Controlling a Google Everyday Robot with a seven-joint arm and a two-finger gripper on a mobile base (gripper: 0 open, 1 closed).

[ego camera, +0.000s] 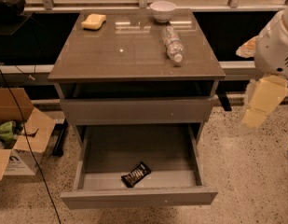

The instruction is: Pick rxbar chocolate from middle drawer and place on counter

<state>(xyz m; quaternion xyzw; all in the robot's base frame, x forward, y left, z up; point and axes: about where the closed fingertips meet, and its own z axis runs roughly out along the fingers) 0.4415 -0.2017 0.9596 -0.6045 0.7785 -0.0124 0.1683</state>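
The rxbar chocolate [135, 174], a small black bar with pale lettering, lies flat near the front of the middle drawer [139, 197]. The drawer is pulled out wide open below the shut upper drawer front. The counter [134, 55] is the glossy grey-brown top slab of the cabinet. My gripper [261, 102] hangs off the white arm at the right. It is to the right of the cabinet, about level with the upper drawer, well above and right of the bar, and touches nothing.
On the counter lie a yellow sponge [93, 21], a white bowl [163, 10] and a water bottle on its side [172, 44]. An open cardboard box [15, 139] and a black cable [27, 148] are on the floor at the left. Speckled floor lies to the right.
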